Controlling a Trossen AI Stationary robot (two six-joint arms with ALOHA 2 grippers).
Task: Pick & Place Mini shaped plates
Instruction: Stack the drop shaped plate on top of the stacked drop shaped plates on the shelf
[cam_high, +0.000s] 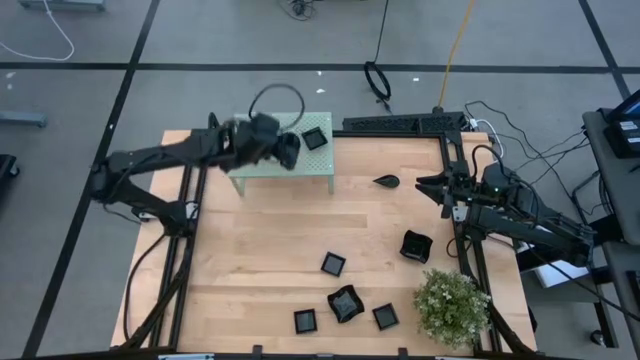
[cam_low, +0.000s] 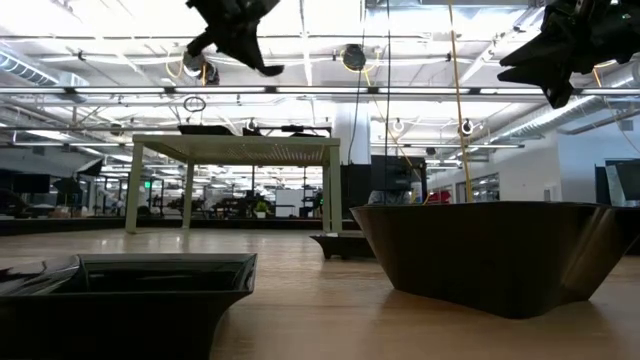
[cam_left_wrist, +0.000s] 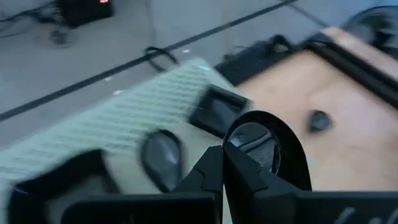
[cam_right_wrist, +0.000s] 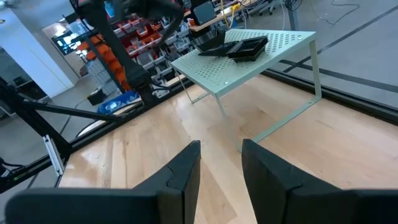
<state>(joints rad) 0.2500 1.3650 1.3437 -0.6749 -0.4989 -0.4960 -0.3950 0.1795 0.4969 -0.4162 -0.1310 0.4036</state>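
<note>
A pale wooden table (cam_high: 280, 240) stands on a grey floor in a workshop hall with bright ceiling lights. At its far edge sits a mint-green perforated platform (cam_high: 262, 172) on thin legs. Glossy black mini plates (cam_high: 333, 264), square and wavy-rimmed, lie scattered across the near half; one square plate (cam_high: 315, 138) rests on the platform. The left gripper (cam_high: 288, 150) hovers over the platform, fingers pressed together, holding a black mini plate. The right gripper (cam_high: 428, 184) waits at the right edge, fingers apart, empty.
</note>
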